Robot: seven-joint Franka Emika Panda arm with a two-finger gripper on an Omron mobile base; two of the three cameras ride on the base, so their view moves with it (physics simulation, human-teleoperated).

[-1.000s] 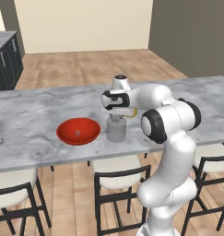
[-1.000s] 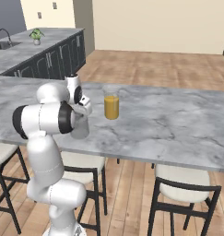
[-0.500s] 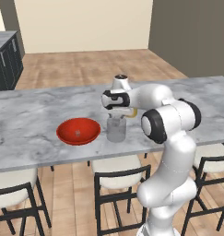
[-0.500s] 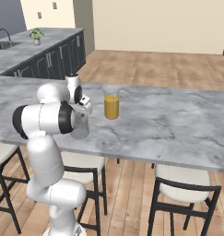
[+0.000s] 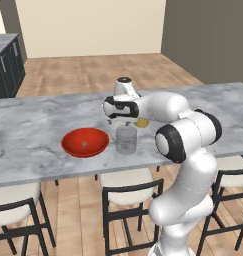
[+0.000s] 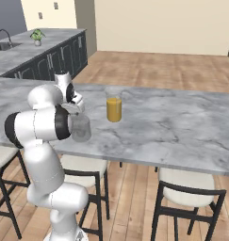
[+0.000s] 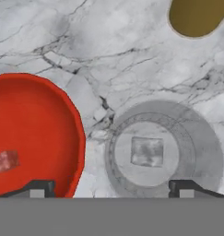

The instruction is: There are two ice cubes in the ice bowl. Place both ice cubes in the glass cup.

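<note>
Above the glass cup (image 7: 164,148) holding one ice cube (image 7: 147,151), beside the ice bowl (image 7: 32,133), the hand (image 7: 112,188) hangs spread apart.

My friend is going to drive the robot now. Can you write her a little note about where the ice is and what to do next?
Gripper: open and empty, hanging above the glass cup.
One ice cube lies at the bottom of the glass cup, so that part is done.
The other ice cube sits in the red bowl, right beside the cup on the counter.
The orange cup is further back; leave it alone.
Left to do: go to the bowl, pick up the last cube, drop it in the glass cup.
</note>
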